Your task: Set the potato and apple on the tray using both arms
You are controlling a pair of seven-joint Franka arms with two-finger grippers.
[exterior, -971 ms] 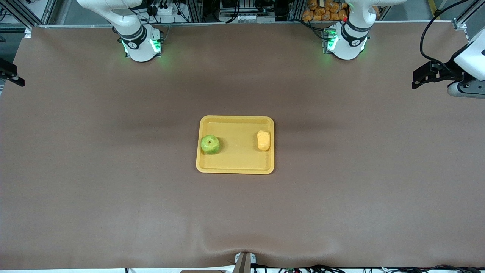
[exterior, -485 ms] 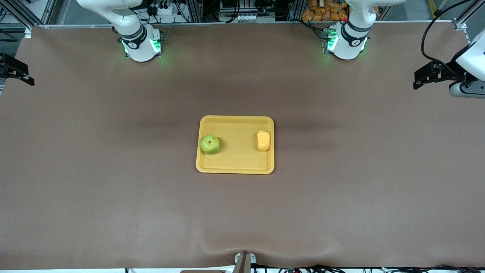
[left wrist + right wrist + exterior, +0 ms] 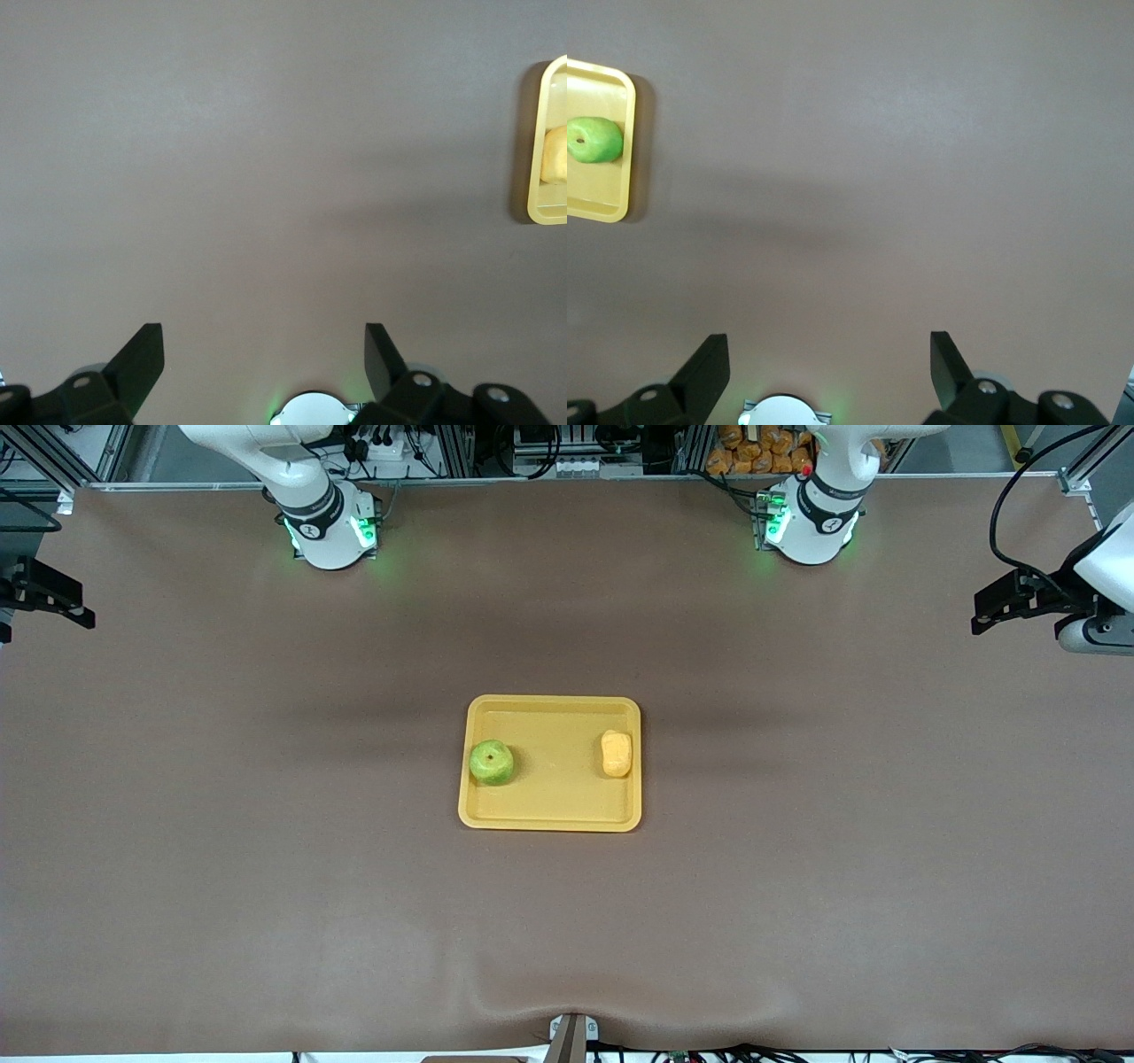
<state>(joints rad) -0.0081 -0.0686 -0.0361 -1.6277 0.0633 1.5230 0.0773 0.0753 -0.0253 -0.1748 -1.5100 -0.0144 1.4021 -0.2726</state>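
The yellow-orange tray [image 3: 549, 815] lies mid-table. On it the green apple [image 3: 491, 763] rests at the right arm's end and the pale yellow potato [image 3: 616, 753] at the left arm's end. My left gripper [image 3: 997, 607] hangs open and empty, high over the left arm's end of the table. At the other end of the table my right gripper [image 3: 62, 598] hangs the same way, open and empty. The left wrist view catches the tray's rim [image 3: 542, 212] with the potato [image 3: 555, 155]. The right wrist view shows the tray [image 3: 602, 208] and the apple [image 3: 594, 140].
Brown table cover [image 3: 266, 868] spreads all round the tray. The arms' green-lit bases [image 3: 330, 536] [image 3: 811, 527] stand along the table edge farthest from the camera. Orange bags [image 3: 753, 447] and cables lie off the table there.
Both grippers have drifted a little: the right one toward the table's middle, the left one slightly outward. Apple, potato and tray have not moved.
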